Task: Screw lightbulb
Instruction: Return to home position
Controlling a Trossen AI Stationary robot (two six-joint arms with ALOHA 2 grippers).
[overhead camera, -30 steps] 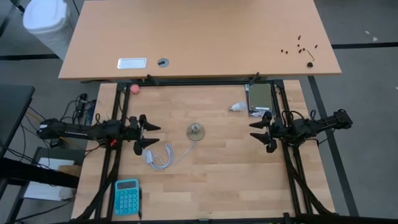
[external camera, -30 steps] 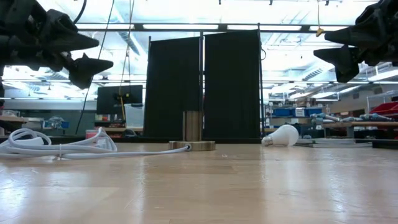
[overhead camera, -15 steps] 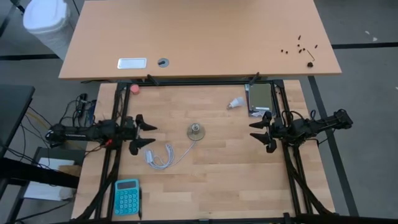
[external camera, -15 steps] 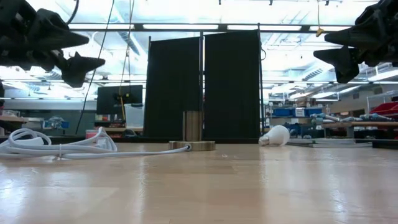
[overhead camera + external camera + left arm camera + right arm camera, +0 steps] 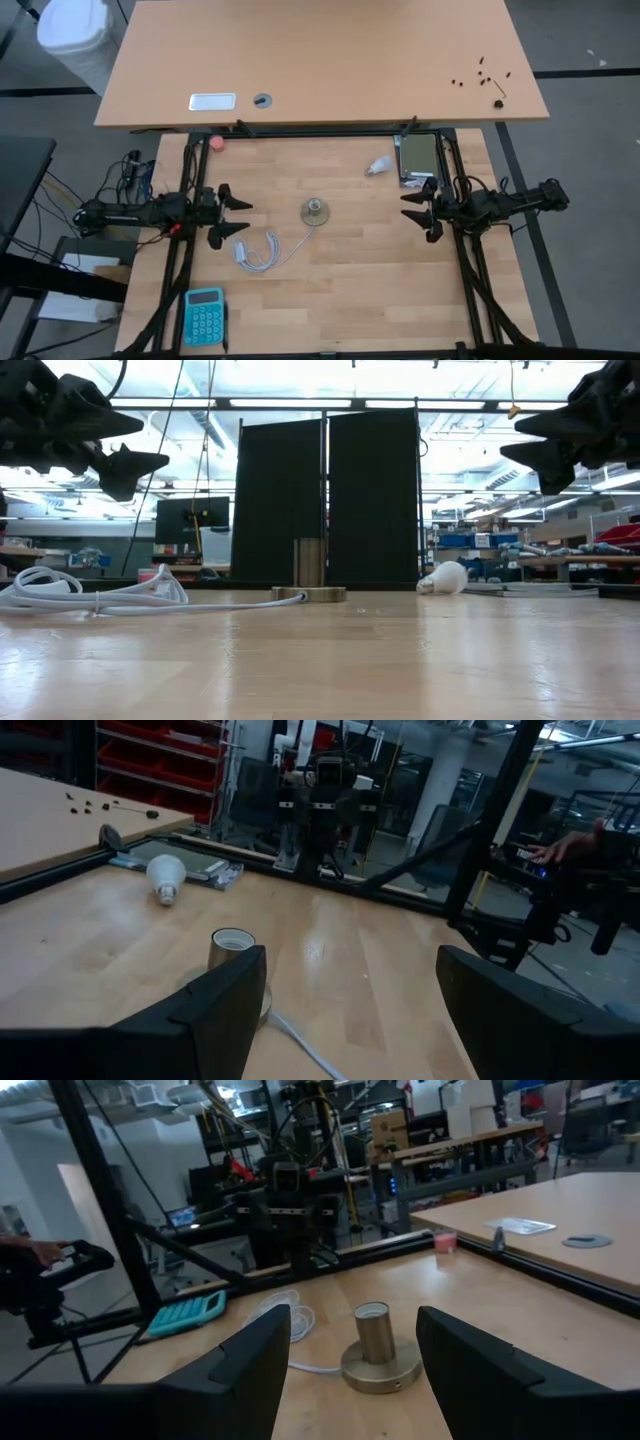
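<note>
The small white frosted lightbulb point(image 5: 377, 166) lies loose on its side, well apart from the round brass lamp holder point(image 5: 314, 210), toward the right arm; being round, it may roll. The left gripper point(image 5: 243, 216) and right gripper point(image 5: 407, 209) flank the holder, both spread wide and empty.

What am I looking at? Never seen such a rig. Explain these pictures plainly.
This is a robot with two dark arms at a wooden table. One picture looks straight down, one looks level across the tabletop, two come from cameras on the wrists. The left gripper and right gripper hang above the table's sides, both open, holding nothing. On the table lie a white lightbulb on its side, a round metal socket with a white cord, a teal calculator and a short pink cylinder. The bulb is not in the socket.
</note>
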